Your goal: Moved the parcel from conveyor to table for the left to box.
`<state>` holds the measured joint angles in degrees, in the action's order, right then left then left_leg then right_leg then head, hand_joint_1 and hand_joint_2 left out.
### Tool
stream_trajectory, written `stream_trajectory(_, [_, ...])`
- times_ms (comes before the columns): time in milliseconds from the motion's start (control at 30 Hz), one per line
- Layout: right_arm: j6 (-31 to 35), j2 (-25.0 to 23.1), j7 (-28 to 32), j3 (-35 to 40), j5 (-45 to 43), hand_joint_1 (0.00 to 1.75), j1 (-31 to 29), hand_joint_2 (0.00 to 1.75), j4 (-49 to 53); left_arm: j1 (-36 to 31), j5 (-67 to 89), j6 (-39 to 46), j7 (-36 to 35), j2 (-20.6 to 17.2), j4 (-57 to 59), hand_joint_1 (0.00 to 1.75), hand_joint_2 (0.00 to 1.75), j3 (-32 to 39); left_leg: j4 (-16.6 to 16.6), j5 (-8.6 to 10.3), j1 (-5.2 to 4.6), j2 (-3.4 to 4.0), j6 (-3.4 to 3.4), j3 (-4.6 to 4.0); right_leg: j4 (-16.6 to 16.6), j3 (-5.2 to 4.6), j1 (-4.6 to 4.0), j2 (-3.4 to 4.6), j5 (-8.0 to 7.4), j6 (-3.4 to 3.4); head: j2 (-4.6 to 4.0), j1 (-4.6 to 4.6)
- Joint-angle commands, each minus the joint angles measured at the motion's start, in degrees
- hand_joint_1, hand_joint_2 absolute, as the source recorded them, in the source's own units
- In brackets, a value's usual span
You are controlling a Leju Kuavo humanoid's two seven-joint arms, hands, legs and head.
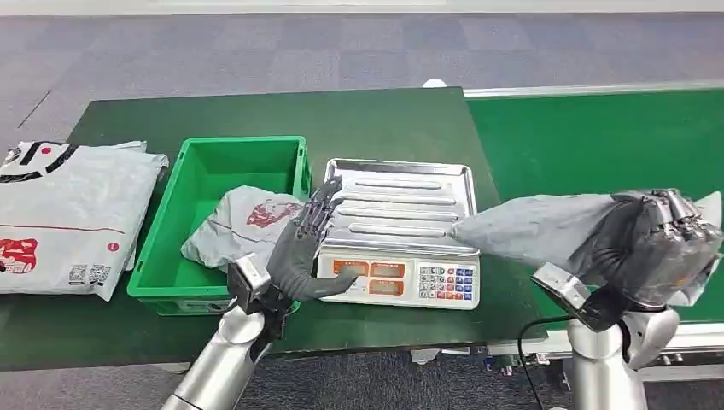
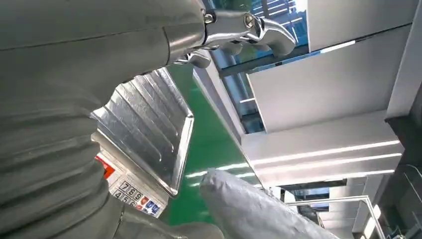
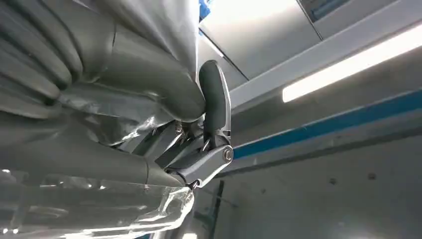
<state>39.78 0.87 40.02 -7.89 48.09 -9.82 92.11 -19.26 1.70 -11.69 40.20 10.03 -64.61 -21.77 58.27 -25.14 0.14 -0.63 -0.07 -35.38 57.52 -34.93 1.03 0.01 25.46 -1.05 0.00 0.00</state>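
My right hand (image 1: 662,243) grips a grey plastic parcel (image 1: 546,226), lifted above the green conveyor (image 1: 598,137), its free end reaching toward the scale. In the right wrist view the fingers (image 3: 214,99) clamp the crinkled parcel film (image 3: 149,30). My left hand (image 1: 309,243) hovers open, fingers spread, over the left edge of the steel scale (image 1: 401,209), beside the green box (image 1: 224,222). The left wrist view looks past my left hand (image 2: 74,114) at the scale pan (image 2: 149,129) and the parcel's tip (image 2: 244,204).
Inside the green box lies a grey parcel with a red print (image 1: 243,226). A large grey mail bag (image 1: 64,213) lies on the dark green table (image 1: 384,120) to the left of the box. The scale's keypad (image 1: 448,282) faces me.
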Motion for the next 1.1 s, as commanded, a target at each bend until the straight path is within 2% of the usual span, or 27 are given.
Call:
stream_trajectory(33, [0.22,0.21,-0.20,10.26,9.10,1.75,-0.32,1.75,-4.98,-2.78,-0.17,-0.31,-0.20,-0.93,3.72,0.00,1.75,-1.22,-0.10,-0.07,0.04,0.23,-0.04,0.27,-0.13,0.22,-0.05,0.18,-0.01,0.09,0.00,0.00])
stream_trajectory(67, [0.22,1.92,-2.96,12.94,14.42,1.75,-1.49,1.75,-8.82,-2.97,-0.23,-0.31,-0.20,-1.04,3.77,0.00,1.75,-1.31,-0.05,-0.06,0.07,0.22,-0.04,0.18,-0.10,0.15,-0.08,0.18,-0.02,0.07,0.00,0.00])
stream_trajectory(133, [-6.24,5.30,-8.62,19.83,18.40,1.75,-4.30,1.75,-15.64,-2.62,-0.35,-0.67,-0.20,-1.58,3.03,0.00,1.75,-1.44,-0.09,-0.06,0.08,0.32,-0.05,0.27,-0.16,0.22,-0.10,0.28,-0.07,0.07,0.00,0.00])
stream_trajectory(200, [-10.31,5.62,-10.08,22.76,18.10,1.75,-6.09,1.75,-20.83,-2.30,-0.23,-0.91,-0.20,-1.79,2.61,0.00,1.75,-1.57,-0.12,-0.06,0.07,0.48,-0.05,0.28,-0.18,0.20,-0.09,0.45,-0.12,0.07,0.00,0.00])
stream_trajectory(300, [-20.67,5.24,-14.99,26.29,19.47,1.75,-9.74,1.75,-29.59,-1.82,-0.01,-0.88,-0.20,-1.93,2.01,0.00,1.75,-1.91,-0.23,-0.02,0.09,0.56,-0.05,0.46,-0.30,0.32,-0.12,0.52,-0.19,0.11,0.00,0.00])
stream_trajectory(333, [-24.00,5.02,-17.28,26.97,20.32,1.75,-10.80,1.75,-31.85,-1.81,-0.01,-0.90,-0.20,-1.96,2.01,0.00,1.75,-1.96,-0.12,-0.03,0.09,0.41,-0.04,0.29,-0.17,0.21,-0.10,0.37,-0.11,0.07,0.00,0.00])
stream_trajectory(400, [-36.00,4.66,-17.92,27.14,15.07,1.75,-13.47,1.75,-38.73,-2.34,0.21,-1.16,-0.20,-1.82,2.74,0.00,1.75,-2.22,-0.13,-0.03,0.08,0.43,-0.04,0.32,-0.18,0.24,-0.10,0.36,-0.11,0.09,0.00,0.00])
stream_trajectory(433, [-37.09,4.78,-18.12,27.03,14.48,1.75,-13.97,1.75,-40.40,-2.44,0.26,-1.03,-0.20,-1.72,2.92,0.00,1.75,-2.20,-0.18,-0.01,0.08,0.49,-0.04,0.38,-0.24,0.28,-0.10,0.40,-0.16,0.09,0.00,0.00])
stream_trajectory(467, [-38.01,4.90,-18.07,27.21,13.95,1.75,-14.70,1.75,-42.46,-2.52,0.24,-0.96,-0.20,-1.67,3.06,0.00,1.75,-2.21,-0.21,0.00,0.10,0.43,-0.04,0.42,-0.27,0.36,-0.12,0.33,-0.15,0.09,0.00,0.00])
stream_trajectory(533, [-34.77,4.59,-15.59,27.71,12.35,1.75,-16.19,1.75,-45.29,-2.47,0.15,-0.72,-0.20,-1.51,2.99,0.00,1.75,-2.04,-0.15,0.00,0.09,0.38,-0.03,0.40,-0.22,0.32,-0.11,0.30,-0.14,0.08,0.00,0.00])
stream_trajectory(700, [-32.90,4.44,-13.85,27.54,11.07,1.75,-16.15,1.75,-44.24,-2.43,0.13,-0.60,-0.20,-1.43,2.91,0.00,1.75,-1.93,-0.29,0.05,0.12,0.35,-0.07,0.72,-0.36,0.63,-0.14,0.23,-0.15,0.14,0.00,0.00])
stream_trajectory(767, [-31.19,4.46,-11.70,26.88,8.36,1.75,-15.41,1.75,-40.80,-2.34,0.04,-0.65,-0.20,-1.20,2.91,0.00,1.75,-1.77,-0.16,0.01,0.10,0.33,-0.07,0.63,-0.22,0.53,-0.12,0.22,-0.12,0.10,0.00,0.00])
stream_trajectory(933, [-31.97,5.13,-5.41,24.01,-4.11,1.75,-12.37,1.75,-30.34,-2.78,-0.20,-1.19,-0.20,-0.56,2.59,0.00,1.75,-1.26,-0.12,0.01,0.06,0.25,-0.06,0.56,-0.14,0.45,-0.09,0.15,-0.08,0.09,0.00,0.00])
stream_trajectory(1100, [-31.97,5.13,-5.41,24.01,-4.11,1.75,-12.37,1.75,-30.34,-2.78,-0.20,-1.19,-0.20,-0.56,2.59,0.00,1.75,-1.26,-0.05,-0.04,0.04,0.32,-0.04,0.51,-0.07,0.36,-0.06,0.23,-0.07,0.09,0.00,0.00])
